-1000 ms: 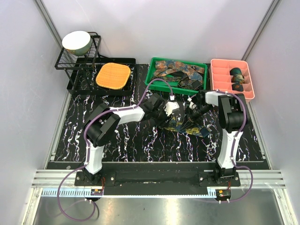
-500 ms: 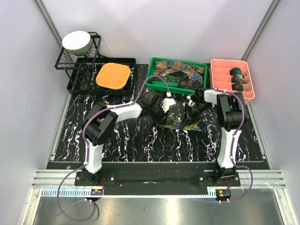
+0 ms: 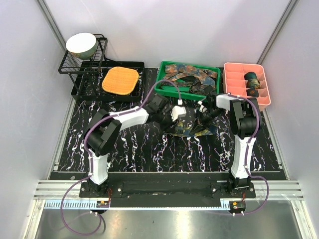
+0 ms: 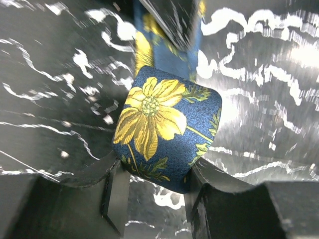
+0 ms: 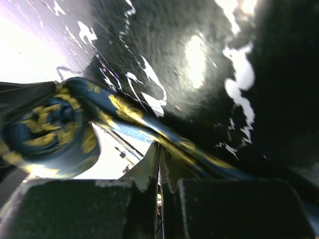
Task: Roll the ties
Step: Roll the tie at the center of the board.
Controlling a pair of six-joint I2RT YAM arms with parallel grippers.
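The dark blue cloth tie with big yellow flowers (image 4: 164, 124) lies on the black table with white marble streaks (image 3: 134, 144). It is in the middle, between the 2 arms and just in front of the green plastic bin (image 3: 160, 74). One end of the blue tie is wound into a fat, soft roll. A yellow flower with green leaves sits right on the face of the roll. The rest of the tie runs away from the roll as a long flat strip.

The left claw (image 4: 157, 186) is about half open, and the roll fills the gap. Both black fingers (image 4: 117, 191) touch the sides of the roll, so the claw is gripping it.

The right claw (image 5: 159, 164) is squeezed closed, with only a thin crack between its 2 fingers. The flat strip crosses right at its tips. It seems to pinch the strip there, but the wrist picture is blurry and dark.

More loose ties (image 3: 192, 74) lie in a heap in the green bin. A few rolled ties (image 3: 252, 78) sit in the pink plastic tray with small boxes (image 3: 227, 79), at the far right.
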